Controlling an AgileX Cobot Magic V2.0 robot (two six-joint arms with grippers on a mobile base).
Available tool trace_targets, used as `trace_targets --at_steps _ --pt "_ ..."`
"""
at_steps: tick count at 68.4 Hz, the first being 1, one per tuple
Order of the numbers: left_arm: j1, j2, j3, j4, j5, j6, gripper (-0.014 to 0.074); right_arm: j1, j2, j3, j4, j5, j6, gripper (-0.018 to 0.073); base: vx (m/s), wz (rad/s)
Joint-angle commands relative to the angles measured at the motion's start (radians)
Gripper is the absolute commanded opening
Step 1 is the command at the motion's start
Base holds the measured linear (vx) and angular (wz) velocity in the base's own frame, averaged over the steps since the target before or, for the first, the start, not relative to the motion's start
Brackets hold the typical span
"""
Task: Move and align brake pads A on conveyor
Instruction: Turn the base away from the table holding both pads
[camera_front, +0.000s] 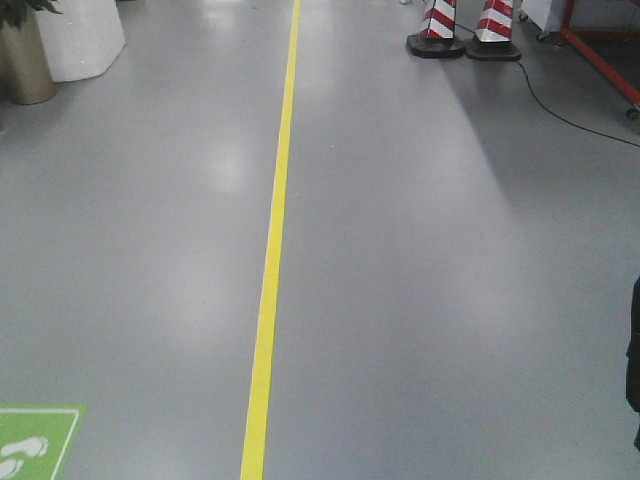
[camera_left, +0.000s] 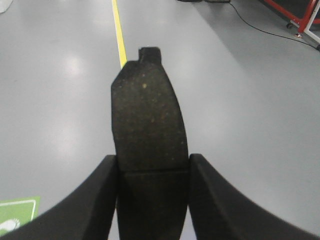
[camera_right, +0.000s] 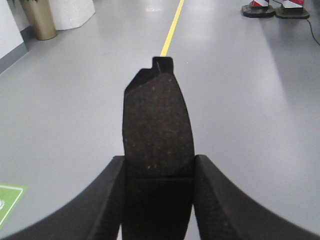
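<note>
In the left wrist view, a dark grey brake pad (camera_left: 147, 112) with a cross groove and a small tab at its far end sticks out forward from my left gripper (camera_left: 152, 165), which is shut on its sides. The right wrist view shows the same: a second brake pad (camera_right: 157, 125) clamped between the black fingers of my right gripper (camera_right: 159, 165). Both pads hang in the air above the grey floor. The conveyor is out of view in every frame. Neither gripper appears in the front view.
A yellow floor line (camera_front: 272, 250) runs straight ahead. Two red-and-white striped posts (camera_front: 465, 28) stand far right, with a black cable (camera_front: 560, 105) and a red frame (camera_front: 600, 55). A brass planter (camera_front: 25, 60) and white block (camera_front: 80, 35) stand far left. A green floor marker (camera_front: 35, 440) lies near left.
</note>
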Motion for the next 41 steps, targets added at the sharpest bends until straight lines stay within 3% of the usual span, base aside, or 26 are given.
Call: trace_targets --at_steps 1,41 --pt "-0.005 0.005 -0.025 -0.011 -0.092 -0.001 -0.0006 -0.001 0.004 -0.033 -0.010 -0.093 -0.003 -0.0008 0.45 -0.11" --pt "-0.005 0.005 -0.025 -0.011 -0.092 -0.001 -0.0006 -0.001 0.004 -0.033 -0.010 -0.093 -0.003 -0.0008 0.54 -0.07"
